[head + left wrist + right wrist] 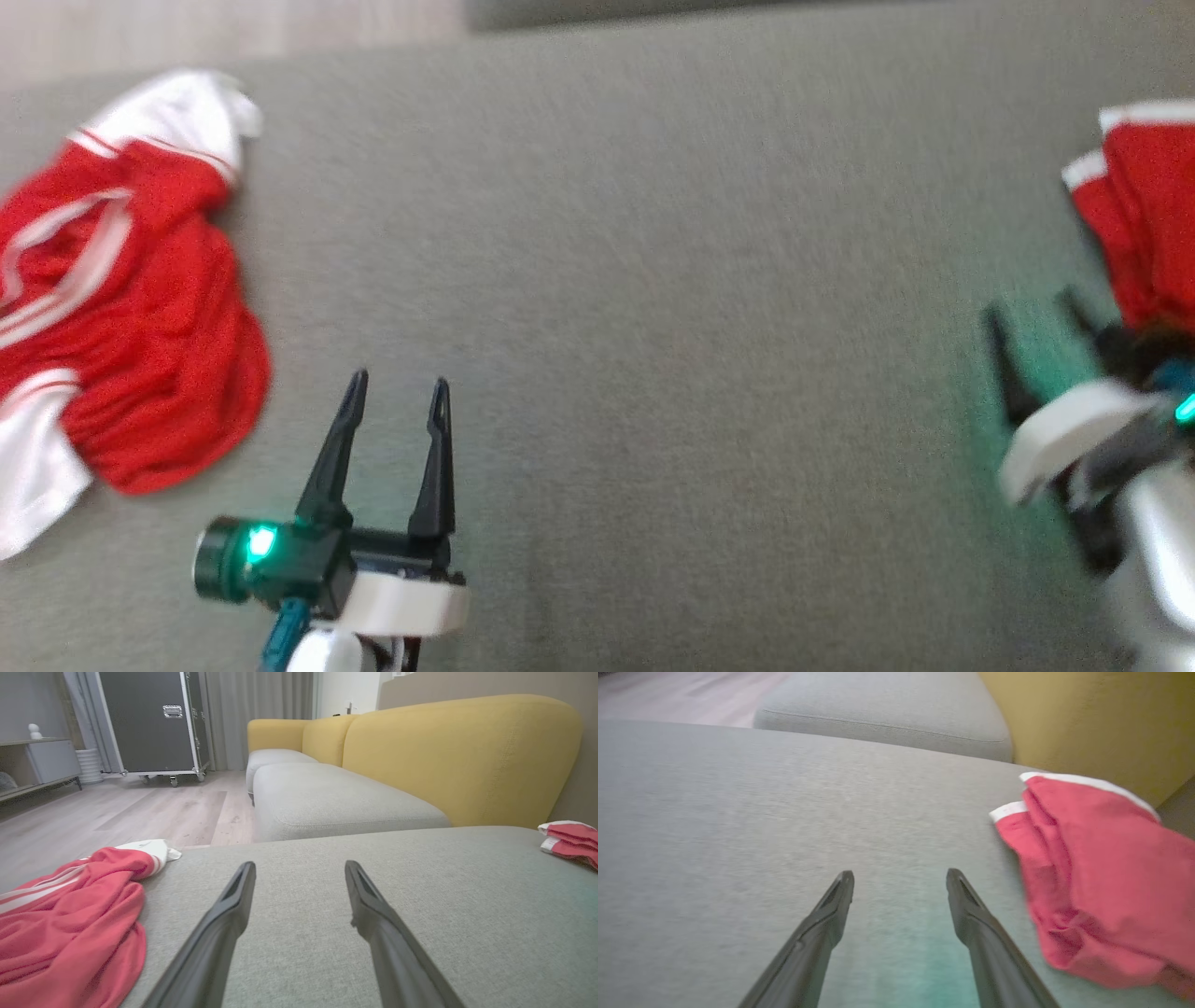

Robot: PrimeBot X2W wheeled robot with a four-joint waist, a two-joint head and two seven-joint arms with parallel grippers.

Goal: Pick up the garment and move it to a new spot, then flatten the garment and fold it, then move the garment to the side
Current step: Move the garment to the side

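Finding: the folded red garment [1101, 872], white-trimmed, lies at the right edge of the grey cushion [653, 280], compact and layered; judged folded and set aside. The right gripper [900, 873] stands just beside it, fingers apart, nothing between them, clear of the cloth as far as the wrist view shows. The left gripper [400, 378] hovers over bare cushion, fingers apart, empty. A crumpled red-and-white garment [121, 308] lies at the cushion's left edge, unflattened and unfolded. Assessment: one piece appears complete; if the crumpled piece counts, every step on it is outstanding
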